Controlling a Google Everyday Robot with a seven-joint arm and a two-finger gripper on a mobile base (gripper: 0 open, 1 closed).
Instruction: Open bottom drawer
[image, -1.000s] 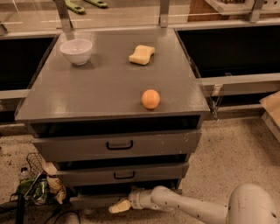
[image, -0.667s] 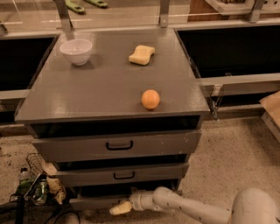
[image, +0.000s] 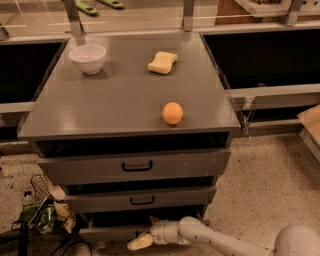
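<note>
The bottom drawer (image: 107, 232) is the lowest and slimmest grey front of the cabinet, just above the floor, with a dark gap above it. My gripper (image: 141, 242) sits low against the right part of that front, with tan tips pointing left. The white arm (image: 215, 239) reaches in from the lower right. The drawer's handle is hidden behind the gripper. Above are the mid-sized drawer (image: 175, 197) and the tall top drawer (image: 190, 162), each with a black handle.
On the grey cabinet top (image: 120, 100) are an orange (image: 172, 113), a yellow sponge (image: 162, 62) and a white bowl (image: 87, 58). Cables and packets (image: 42, 215) litter the floor at the lower left. Speckled floor lies to the right.
The arm's white elbow at the lower right has drifted slightly right and down. The gripper stays at the bottom drawer's front.
</note>
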